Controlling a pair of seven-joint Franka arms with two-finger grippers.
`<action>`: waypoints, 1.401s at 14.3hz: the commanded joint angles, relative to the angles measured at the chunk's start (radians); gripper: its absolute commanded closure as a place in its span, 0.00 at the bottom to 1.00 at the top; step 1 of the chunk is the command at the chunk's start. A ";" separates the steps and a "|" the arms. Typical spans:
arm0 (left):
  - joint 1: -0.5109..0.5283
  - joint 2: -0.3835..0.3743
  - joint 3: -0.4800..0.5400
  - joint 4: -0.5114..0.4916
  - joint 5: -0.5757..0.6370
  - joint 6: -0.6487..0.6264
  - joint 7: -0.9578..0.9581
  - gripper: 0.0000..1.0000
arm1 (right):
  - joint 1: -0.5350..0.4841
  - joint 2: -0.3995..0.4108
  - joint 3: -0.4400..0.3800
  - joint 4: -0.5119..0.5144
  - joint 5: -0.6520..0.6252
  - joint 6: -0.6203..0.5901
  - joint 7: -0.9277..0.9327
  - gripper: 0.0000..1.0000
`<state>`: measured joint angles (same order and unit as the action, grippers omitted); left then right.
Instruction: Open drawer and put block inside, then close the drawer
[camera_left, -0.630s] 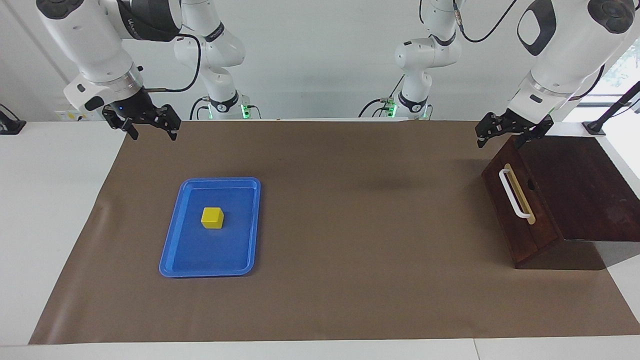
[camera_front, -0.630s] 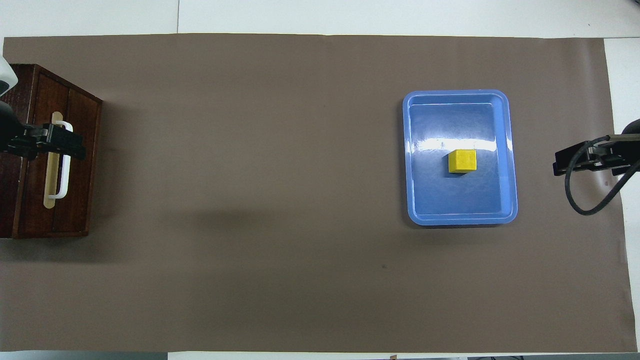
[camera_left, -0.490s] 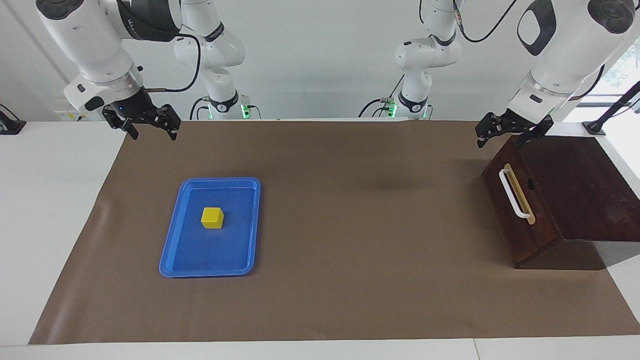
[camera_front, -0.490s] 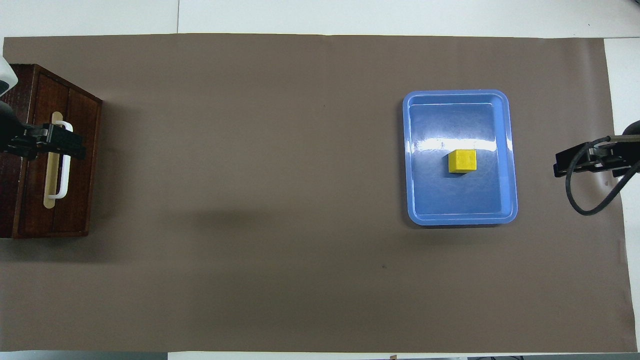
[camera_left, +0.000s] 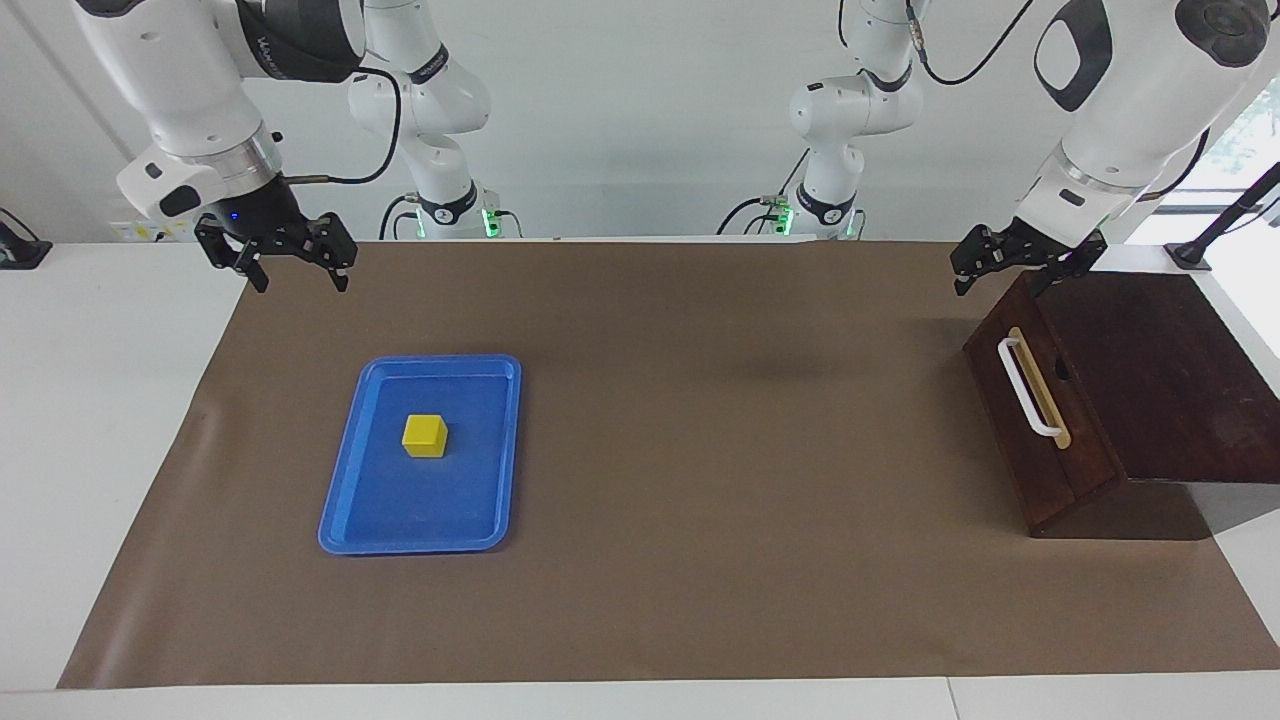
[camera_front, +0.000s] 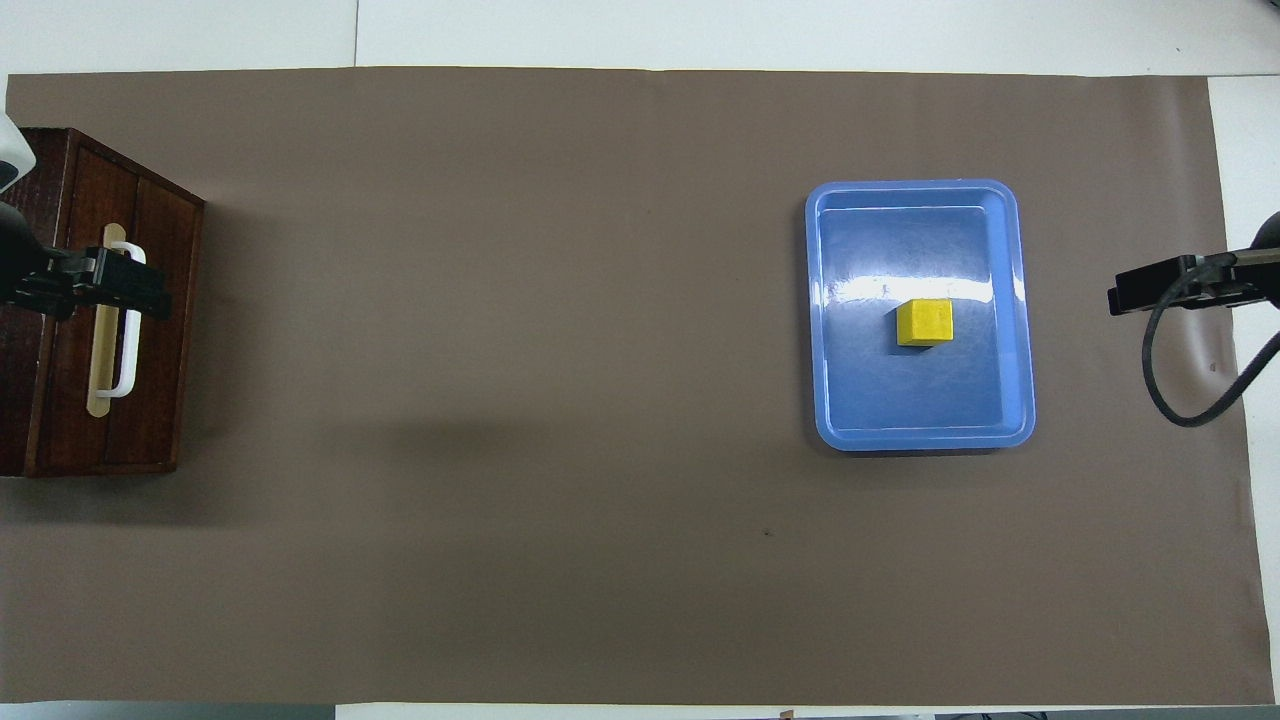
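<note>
End effectors (camera_left: 295, 268) above brown mat (camera_left: 700, 450)

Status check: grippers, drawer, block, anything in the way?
Left gripper open above shut drawer. Right gripper open, empty. Block on blue tray. Nothing blocking.

Counted one yellow block (camera_left: 424, 436) (camera_front: 924, 323), one blue tray (camera_left: 345, 500) (camera_front: 1010, 300), one dark wooden box (camera_left: 1160, 370) with one drawer (camera_left: 1020, 420) (camera_front: 150, 330) and one white handle (camera_left: 1027, 389) (camera_front: 124, 320), one brown mat (camera_left: 700, 450), two grippers.
</note>
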<state>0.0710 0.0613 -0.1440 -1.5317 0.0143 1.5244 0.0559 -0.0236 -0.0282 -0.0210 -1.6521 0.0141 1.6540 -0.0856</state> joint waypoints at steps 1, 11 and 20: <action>0.003 -0.028 0.004 -0.036 -0.008 0.019 0.015 0.00 | -0.045 -0.009 0.000 -0.021 0.044 0.041 0.053 0.00; 0.003 -0.028 0.004 -0.036 -0.008 0.019 0.015 0.00 | -0.096 0.233 -0.004 0.123 0.197 0.050 1.020 0.00; 0.003 -0.044 0.004 -0.047 -0.008 -0.069 0.013 0.00 | -0.139 0.261 -0.013 -0.113 0.510 0.182 1.347 0.00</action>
<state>0.0710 0.0555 -0.1440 -1.5376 0.0143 1.4726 0.0559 -0.1240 0.2717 -0.0398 -1.6489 0.4395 1.8006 1.2395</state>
